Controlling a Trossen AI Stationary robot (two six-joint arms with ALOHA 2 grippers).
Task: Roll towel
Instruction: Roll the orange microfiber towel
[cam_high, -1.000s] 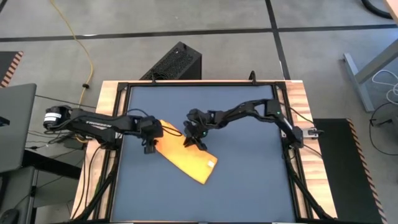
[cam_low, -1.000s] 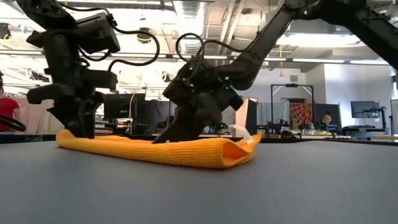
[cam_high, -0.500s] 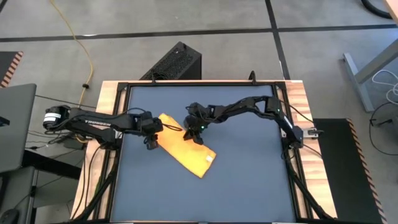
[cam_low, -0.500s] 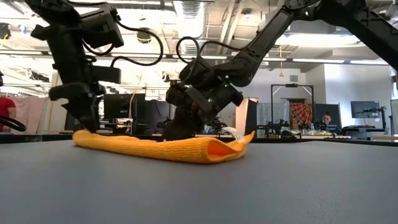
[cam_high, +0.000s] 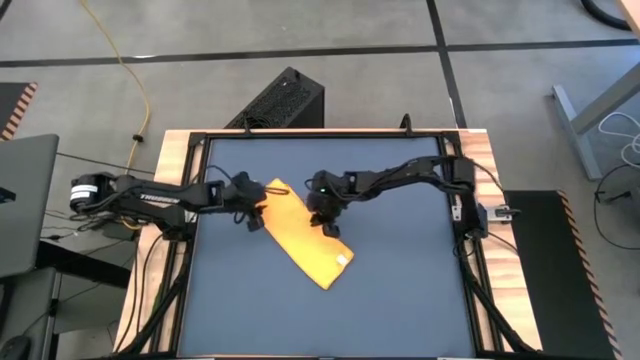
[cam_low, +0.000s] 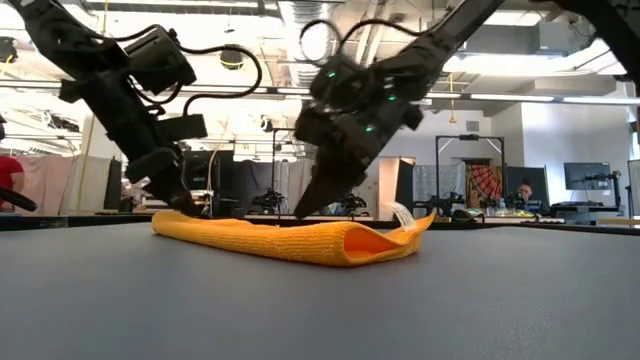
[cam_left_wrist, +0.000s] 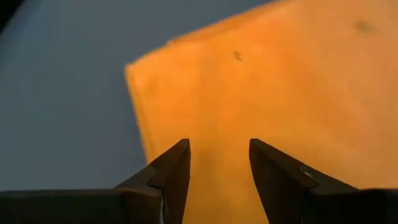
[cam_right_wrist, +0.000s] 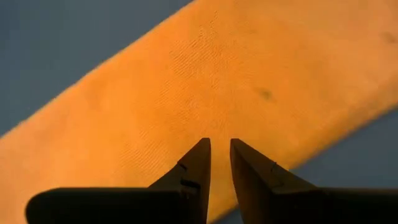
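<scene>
The yellow towel (cam_high: 305, 235) lies folded into a long flat strip on the dark blue tabletop (cam_high: 400, 290). It runs slantwise from far left to near right, with its white tag (cam_low: 405, 215) at the near right end. My left gripper (cam_left_wrist: 217, 152) is open and slants down over the strip's far left end (cam_low: 165, 222), near a corner. My right gripper (cam_right_wrist: 219, 149) slants down over the strip's middle. Its fingers stand a narrow gap apart with nothing between them. My left gripper has its fingertips (cam_low: 185, 207) right at the towel's far left end, but I cannot tell whether they touch it. My right gripper has its fingertips (cam_low: 300, 214) close over the towel's middle, and I cannot tell whether they touch it either.
A black frame (cam_high: 480, 160) borders the tabletop. A black box (cam_high: 285, 100) stands on the floor beyond the far edge. Bare tabletop lies to the right of the towel and toward the near edge.
The folded towel has slid along the table toward the far and right edges, staying flat. Both grippers went with it. The right gripper has then risen off the towel's middle and rolled, and the left gripper has tipped to a flatter slant.
</scene>
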